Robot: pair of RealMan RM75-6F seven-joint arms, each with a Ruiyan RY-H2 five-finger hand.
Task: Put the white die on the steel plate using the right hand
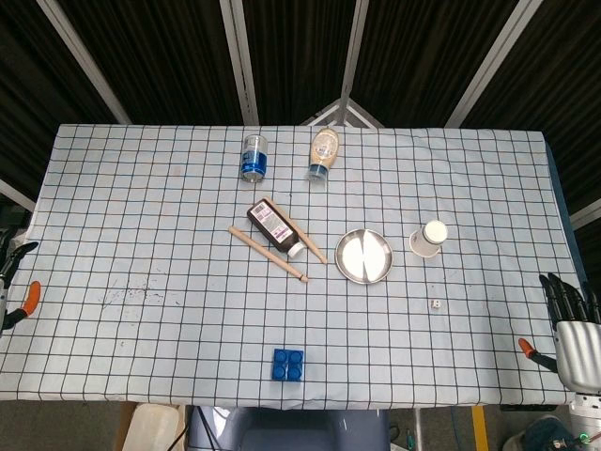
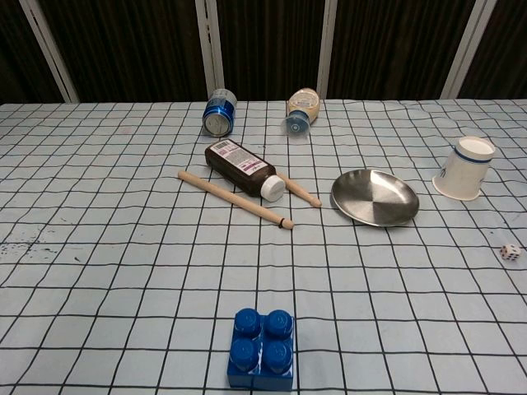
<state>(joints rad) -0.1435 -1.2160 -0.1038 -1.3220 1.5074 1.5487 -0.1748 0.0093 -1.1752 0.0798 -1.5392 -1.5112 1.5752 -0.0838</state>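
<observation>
— So, what's sitting nearest the front edge of the tabletop (image 1: 141, 207)?

— A blue block (image 2: 263, 348) is lying close to that edge, about midway along it. The right hand (image 1: 573, 329) is hanging off the right front corner, fingers spread apart and holding nothing. It looks parked there, waiting to begin.

— And the left hand (image 1: 11, 282)?

— Only part of it is showing past the left edge, its fingers partly open and holding nothing.

— Where's the white die (image 2: 510, 253) resting?

— It's lying toward the right edge, a little in from the right hand, with the steel plate (image 2: 375, 197) sitting just beyond it toward the middle. That's probably making for a short carry.

— Anything crowding the plate?

— A paper cup (image 2: 464, 169) is standing upside down beside it on the right; two wooden sticks (image 2: 235, 200) and a brown bottle (image 2: 244, 167) are lying on its left. Toward the far edge, a can (image 2: 219, 113) and a squeeze bottle (image 2: 300, 109) are lying on their sides.
</observation>
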